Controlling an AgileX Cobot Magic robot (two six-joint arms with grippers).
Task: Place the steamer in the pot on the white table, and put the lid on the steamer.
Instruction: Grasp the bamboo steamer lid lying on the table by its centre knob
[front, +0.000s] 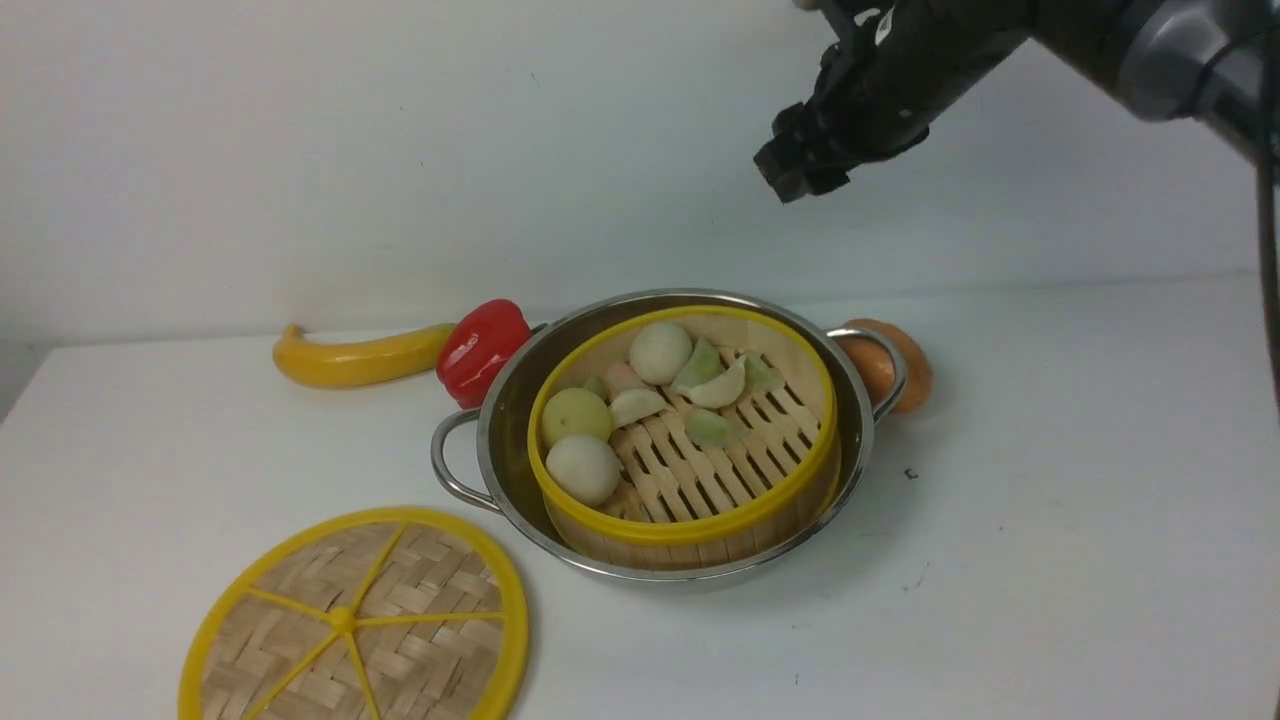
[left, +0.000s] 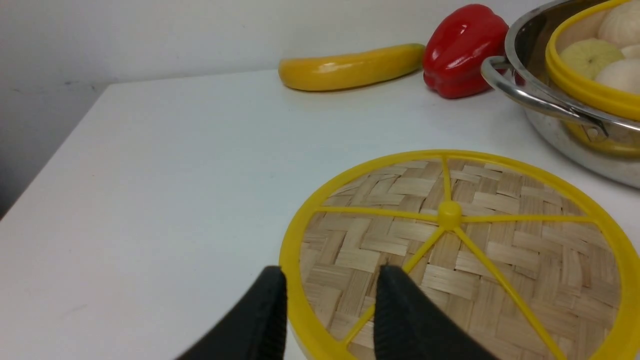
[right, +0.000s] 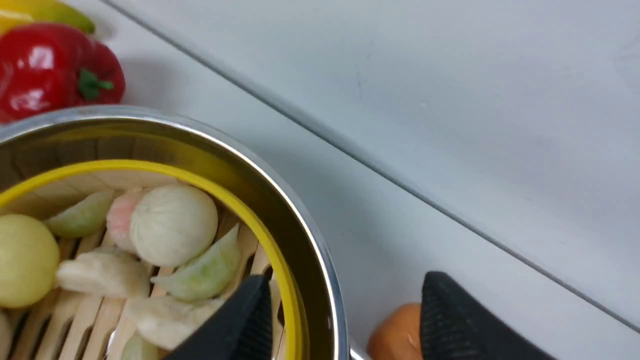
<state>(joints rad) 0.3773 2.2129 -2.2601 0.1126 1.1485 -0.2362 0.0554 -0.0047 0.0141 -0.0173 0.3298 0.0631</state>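
Note:
The steamer (front: 690, 522), a bamboo basket with a yellow rim, sits inside the steel pot (front: 500, 430) on the white table (front: 1050, 560); pale buns and dumplings lie on its slats. The lid (front: 400, 610), a woven disc with yellow spokes, lies flat on the table at the front left. In the left wrist view my left gripper (left: 332, 272) is open, its two fingers in the air above the table. My right gripper (front: 795, 170) hangs high above the pot's far right side, open and empty; its wrist view looks down on the steamer's rim (right: 150, 167) and the pot's rim (right: 280, 185).
A yellow squash (front: 355, 360) and a red pepper (front: 482, 348) lie behind the pot on the left. An orange round thing (front: 895, 365) sits against the pot's right handle. A wall rises just behind the table.

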